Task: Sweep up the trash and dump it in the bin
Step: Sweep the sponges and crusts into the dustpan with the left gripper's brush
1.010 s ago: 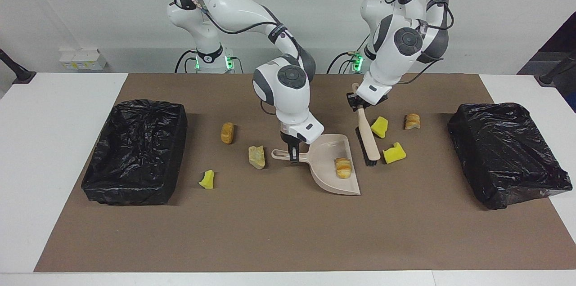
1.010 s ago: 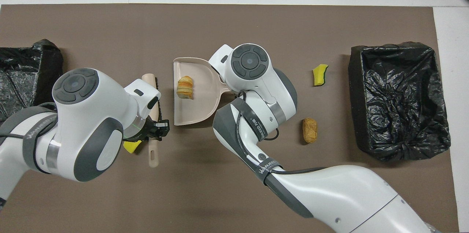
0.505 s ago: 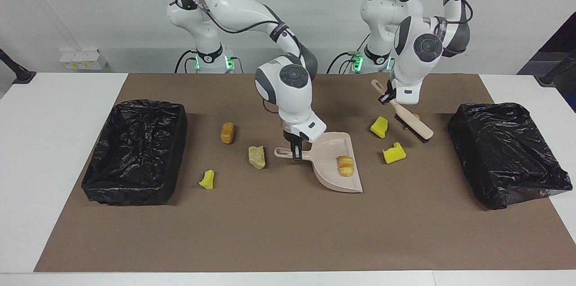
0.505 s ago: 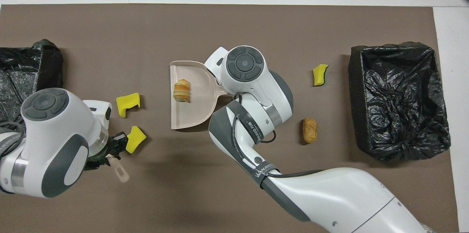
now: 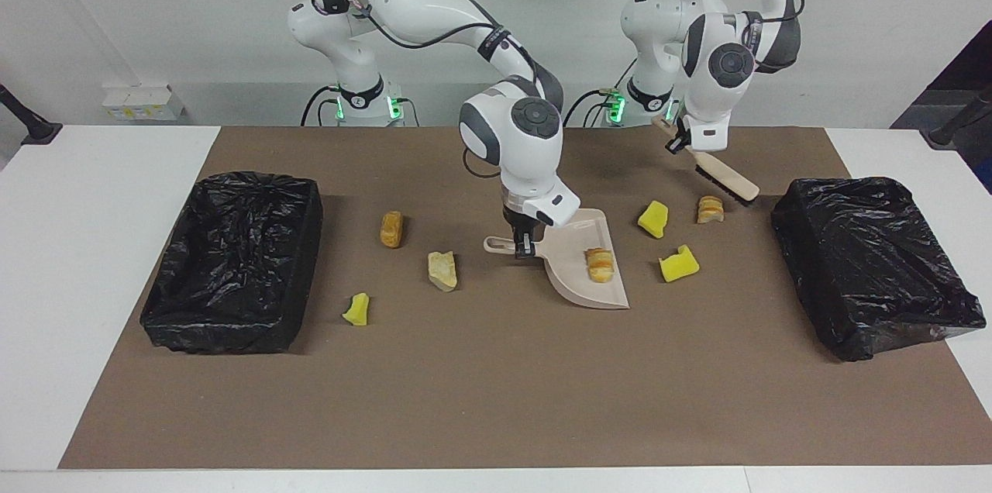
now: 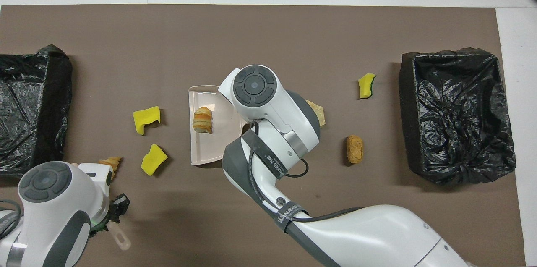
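Note:
My right gripper [image 5: 524, 245] is shut on the handle of the beige dustpan [image 5: 589, 280], which sits low at the mat's middle. One bread-like lump [image 5: 599, 264] lies in the pan [image 6: 209, 141]. My left gripper [image 5: 680, 140] is shut on the brush [image 5: 725, 177] and holds it in the air over the mat near its own base. Below the brush lie a bread lump [image 5: 710, 208] and two yellow sponge bits [image 5: 653, 218] [image 5: 679, 263]. Toward the right arm's end lie a bread lump [image 5: 392, 229], a tan lump [image 5: 442, 270] and a yellow bit [image 5: 357, 309].
One bin lined with black plastic [image 5: 232, 260] stands at the right arm's end of the brown mat. A second black-lined bin [image 5: 868, 260] stands at the left arm's end. White table shows around the mat [image 5: 496, 400].
The left gripper carried the brush from beside the dustpan toward the left arm's end. The right gripper shifted the dustpan a little toward the two yellow bits.

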Tool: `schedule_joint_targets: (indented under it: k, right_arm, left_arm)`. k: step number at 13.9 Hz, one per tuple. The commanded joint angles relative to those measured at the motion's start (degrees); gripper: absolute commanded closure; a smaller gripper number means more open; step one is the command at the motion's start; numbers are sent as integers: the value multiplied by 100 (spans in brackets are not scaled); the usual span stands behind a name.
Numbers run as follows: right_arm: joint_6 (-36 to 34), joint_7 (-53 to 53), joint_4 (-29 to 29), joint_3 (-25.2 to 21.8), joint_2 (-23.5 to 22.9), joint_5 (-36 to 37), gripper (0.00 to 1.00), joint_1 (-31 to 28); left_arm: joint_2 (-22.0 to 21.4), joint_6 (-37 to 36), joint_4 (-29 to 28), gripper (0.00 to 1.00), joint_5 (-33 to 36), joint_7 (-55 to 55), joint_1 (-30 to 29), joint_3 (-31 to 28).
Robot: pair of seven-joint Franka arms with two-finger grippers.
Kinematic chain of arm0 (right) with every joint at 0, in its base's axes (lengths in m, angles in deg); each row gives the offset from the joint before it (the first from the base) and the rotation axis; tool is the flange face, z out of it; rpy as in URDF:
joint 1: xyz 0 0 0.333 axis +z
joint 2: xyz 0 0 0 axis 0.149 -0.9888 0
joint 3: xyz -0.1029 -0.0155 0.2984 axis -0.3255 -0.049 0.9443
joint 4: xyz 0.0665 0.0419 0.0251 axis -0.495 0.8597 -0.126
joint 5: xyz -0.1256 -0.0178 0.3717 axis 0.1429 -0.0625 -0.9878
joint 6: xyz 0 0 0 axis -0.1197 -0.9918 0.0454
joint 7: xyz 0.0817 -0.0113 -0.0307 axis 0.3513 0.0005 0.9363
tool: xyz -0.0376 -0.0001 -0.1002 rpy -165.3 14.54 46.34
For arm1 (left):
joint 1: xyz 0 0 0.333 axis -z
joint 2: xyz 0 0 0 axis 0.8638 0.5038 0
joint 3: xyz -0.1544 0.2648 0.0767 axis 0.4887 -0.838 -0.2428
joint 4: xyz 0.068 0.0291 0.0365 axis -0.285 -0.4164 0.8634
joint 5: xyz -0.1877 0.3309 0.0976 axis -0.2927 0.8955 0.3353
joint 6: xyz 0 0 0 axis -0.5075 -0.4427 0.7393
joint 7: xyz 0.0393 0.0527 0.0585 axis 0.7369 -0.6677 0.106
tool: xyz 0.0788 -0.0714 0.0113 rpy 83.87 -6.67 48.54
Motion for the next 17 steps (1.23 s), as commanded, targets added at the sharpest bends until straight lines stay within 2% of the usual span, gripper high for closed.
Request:
schedule_joint_targets:
  k: [1, 4, 7, 10, 14, 17]
  right_arm:
    - [-88, -360, 30, 41, 26, 193, 100, 73]
    - [-35, -529, 12, 41, 0, 246, 100, 135]
    - [-35, -546, 12, 41, 8, 246, 100, 153]
    - [-35, -634, 21, 41, 8, 246, 100, 161]
    - [-26, -722, 21, 41, 8, 264, 100, 170]
    - [-26, -731, 21, 41, 8, 255, 100, 170]
  left_arm:
    - [-183, 323, -299, 100, 79, 333, -46, 76]
    - [123, 884, -133, 100, -218, 667, 68, 76]
    - [1071, 1131, 613, 100, -563, 1090, 295, 85]
    - [1494, 1640, 1053, 100, -1201, 1755, 428, 85]
    - [1689, 2098, 1291, 100, -1976, 2635, 753, 93]
    - [1820, 2221, 1555, 100, -2522, 3156, 1314, 93]
